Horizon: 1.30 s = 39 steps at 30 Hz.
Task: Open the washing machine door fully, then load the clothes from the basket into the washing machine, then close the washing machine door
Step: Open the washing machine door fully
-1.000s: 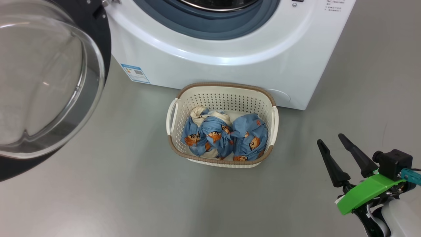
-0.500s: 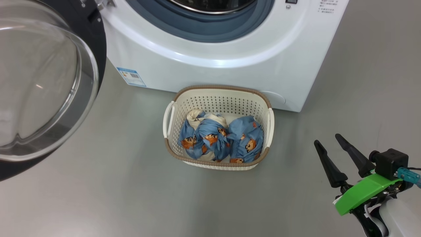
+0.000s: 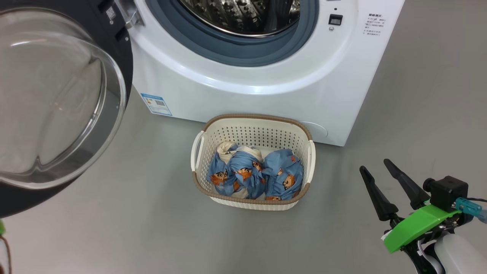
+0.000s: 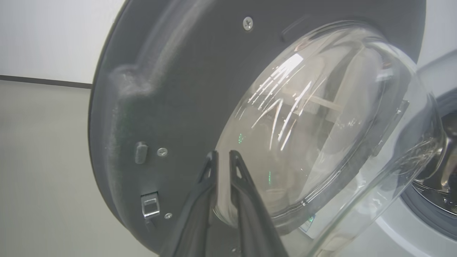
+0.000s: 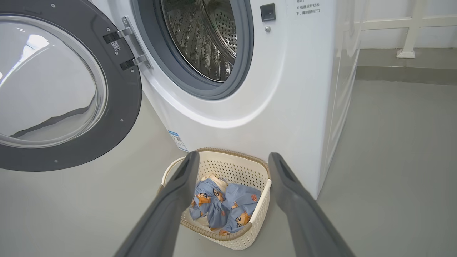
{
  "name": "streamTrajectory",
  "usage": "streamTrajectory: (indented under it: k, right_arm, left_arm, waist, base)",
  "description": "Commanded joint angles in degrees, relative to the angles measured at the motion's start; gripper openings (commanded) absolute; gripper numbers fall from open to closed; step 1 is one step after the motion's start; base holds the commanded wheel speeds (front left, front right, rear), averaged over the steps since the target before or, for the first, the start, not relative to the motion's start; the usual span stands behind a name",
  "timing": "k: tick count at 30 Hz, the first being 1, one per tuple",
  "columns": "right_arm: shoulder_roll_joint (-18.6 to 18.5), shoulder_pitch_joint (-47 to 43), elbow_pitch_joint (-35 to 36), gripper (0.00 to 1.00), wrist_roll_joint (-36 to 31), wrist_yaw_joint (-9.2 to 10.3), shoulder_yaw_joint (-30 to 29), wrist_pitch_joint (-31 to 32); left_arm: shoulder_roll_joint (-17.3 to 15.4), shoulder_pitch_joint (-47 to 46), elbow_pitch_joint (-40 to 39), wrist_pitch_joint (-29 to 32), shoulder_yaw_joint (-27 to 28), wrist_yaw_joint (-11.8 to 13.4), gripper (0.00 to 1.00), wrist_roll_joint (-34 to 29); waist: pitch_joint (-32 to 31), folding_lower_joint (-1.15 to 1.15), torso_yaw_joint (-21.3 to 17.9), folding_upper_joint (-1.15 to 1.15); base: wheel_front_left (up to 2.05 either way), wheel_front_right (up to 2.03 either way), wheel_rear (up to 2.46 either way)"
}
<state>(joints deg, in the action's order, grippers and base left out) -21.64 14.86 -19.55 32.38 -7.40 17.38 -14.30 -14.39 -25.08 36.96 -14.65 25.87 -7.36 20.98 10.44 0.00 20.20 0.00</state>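
Right gripper (image 3: 373, 164): fingers spread wide, holding nothing. The basket (image 3: 252, 117) of clothes (image 3: 254, 174) sits on the floor (image 3: 133, 220) against the washing machine (image 3: 247, 102), well to its left. Left gripper (image 4: 222, 154): fingers nearly pressed together (slim gap), close before the open washing machine door (image 4: 160, 89).

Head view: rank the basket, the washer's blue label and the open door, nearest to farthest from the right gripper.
From the right gripper:
1. Basket, just to its left.
2. Blue label, low on the front left of the washer.
3. Door, swung open, far left.
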Motion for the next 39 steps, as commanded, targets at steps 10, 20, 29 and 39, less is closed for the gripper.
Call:
streamTrajectory:
  k: [10,20,29,39]
  right_arm:
    - [0.54,-1.91,1.64,1.00,0.23,-0.09,-0.17,-0.70]
    - [1.13,-2.47,2.17,1.00,0.14,-0.09,-1.15,-0.70]
    - [1.44,-2.62,2.51,1.00,-0.15,-0.09,-2.02,-0.70]
    - [2.04,-3.64,2.93,1.00,-0.37,-0.09,-2.91,-0.70]
  left_arm:
    - [-0.01,10.58,-14.37,-0.35,-5.54,-0.12,1.00,4.85]
    - [0.51,16.28,-23.30,-0.35,-14.44,-0.13,1.00,5.85]
    - [-0.95,17.90,-26.90,-0.35,-21.31,-0.13,1.00,8.19]
    - [-1.67,18.94,-28.10,-0.35,-25.49,-0.13,1.00,9.12]
  waist:
    - [-1.67,0.00,-1.05,0.00]
    - [-2.41,0.00,-3.33,0.00]
    - [-2.47,0.00,-6.69,0.00]
    - [-3.61,0.00,-11.54,0.00]
  base:
    - [0.00,0.00,0.00]
    - [0.00,0.00,0.00]
    - [0.00,0.00,0.00]
    - [0.00,0.00,0.00]
